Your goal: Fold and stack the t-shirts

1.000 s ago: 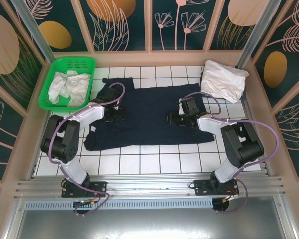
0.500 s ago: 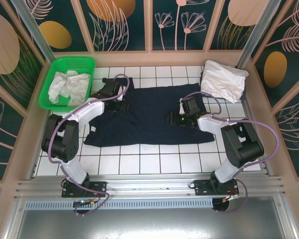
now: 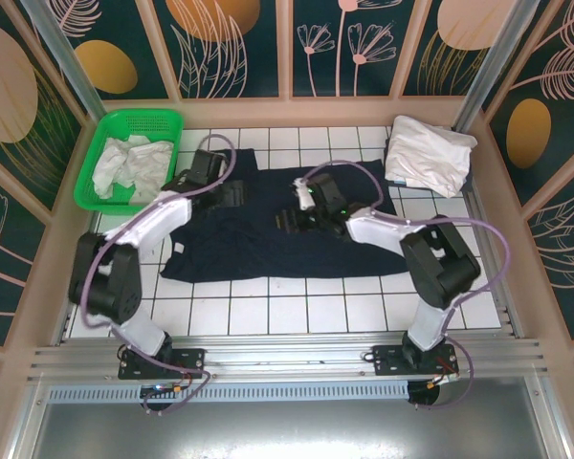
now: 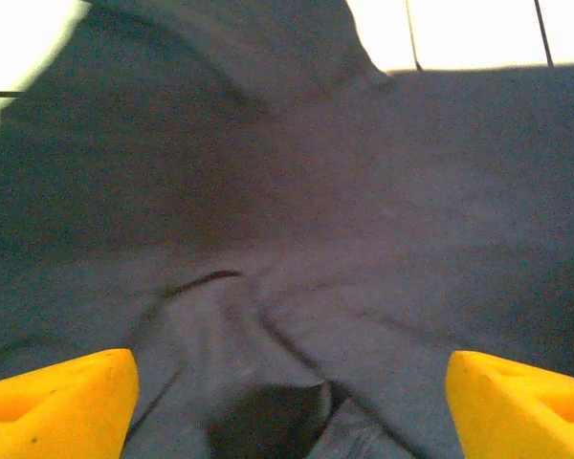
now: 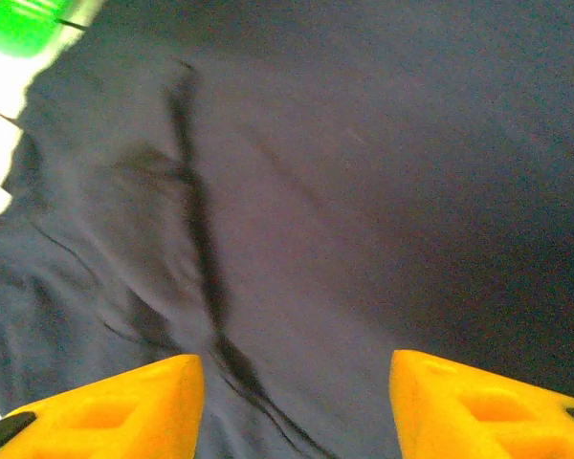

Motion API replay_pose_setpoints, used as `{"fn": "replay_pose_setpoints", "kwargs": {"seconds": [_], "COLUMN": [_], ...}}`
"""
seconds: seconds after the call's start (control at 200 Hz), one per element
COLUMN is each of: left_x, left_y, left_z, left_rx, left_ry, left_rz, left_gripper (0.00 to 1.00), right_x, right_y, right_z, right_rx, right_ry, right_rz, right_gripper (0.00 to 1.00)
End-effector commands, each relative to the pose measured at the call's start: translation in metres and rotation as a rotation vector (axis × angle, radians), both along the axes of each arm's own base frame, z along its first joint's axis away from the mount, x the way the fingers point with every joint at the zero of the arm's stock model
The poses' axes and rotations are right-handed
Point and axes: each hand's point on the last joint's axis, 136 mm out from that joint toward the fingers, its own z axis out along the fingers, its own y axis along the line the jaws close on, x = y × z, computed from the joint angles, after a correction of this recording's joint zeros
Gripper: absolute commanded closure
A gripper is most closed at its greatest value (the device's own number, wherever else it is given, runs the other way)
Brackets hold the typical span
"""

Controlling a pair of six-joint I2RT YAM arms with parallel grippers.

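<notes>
The dark navy t-shirt (image 3: 268, 244) lies spread flat across the white tiles, wrinkled near its left side. My left gripper (image 3: 234, 194) is over the shirt's back-left part; in the left wrist view its yellow fingers (image 4: 57, 402) stand wide apart, open, above a fold of navy cloth (image 4: 297, 316). My right gripper (image 3: 287, 219) hovers over the shirt's middle, open, with creased navy cloth (image 5: 297, 239) between and beyond its yellow fingers (image 5: 488, 406). Crumpled white shirts (image 3: 129, 164) fill the green basket. A pale folded shirt (image 3: 429, 153) rests at the back right.
The green basket (image 3: 163, 120) stands at the back left corner, close to my left arm. Wooden walls enclose the tiled floor (image 3: 297, 311) on three sides. Bare tiles run along the near side, in front of the navy shirt.
My right gripper has swept left from the shirt's right side to its middle. My left gripper has moved a little toward the back. The shirt's near-left edge has been smoothed.
</notes>
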Motion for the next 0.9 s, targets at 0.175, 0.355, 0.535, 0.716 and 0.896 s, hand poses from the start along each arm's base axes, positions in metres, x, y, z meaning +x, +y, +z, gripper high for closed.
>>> {"fn": "replay_pose_setpoints", "kwargs": {"seconds": [0.175,0.355,0.535,0.716,0.896], "left_x": [-0.101,-0.135,-0.146,-0.153,-0.163], "left_y": [0.063,0.07,0.081,0.087,0.093], "left_z": [-0.068,-0.105,-0.118,-0.122,-0.124], "left_rx": [-0.102,-0.121,-0.064,-0.05,-0.032], "left_ry": [0.184,0.269,0.311,0.325,0.338], "left_rz": [0.334,0.401,0.431,0.447,0.471], "left_gripper": [0.25,0.44,0.64,0.77,0.86], "right_x": [0.004,0.009,0.017,0.011,0.004], "right_y": [0.111,0.138,0.146,0.149,0.15], "right_z": [0.004,-0.02,-0.038,-0.041,-0.043], "right_rx": [-0.045,-0.135,-0.2,-0.202,-0.197], "right_ry": [-0.186,-0.219,-0.207,-0.181,-0.156], "right_rz": [0.322,0.403,0.418,0.469,0.502], "right_gripper": [0.44,0.43,0.48,0.56,0.83]}}
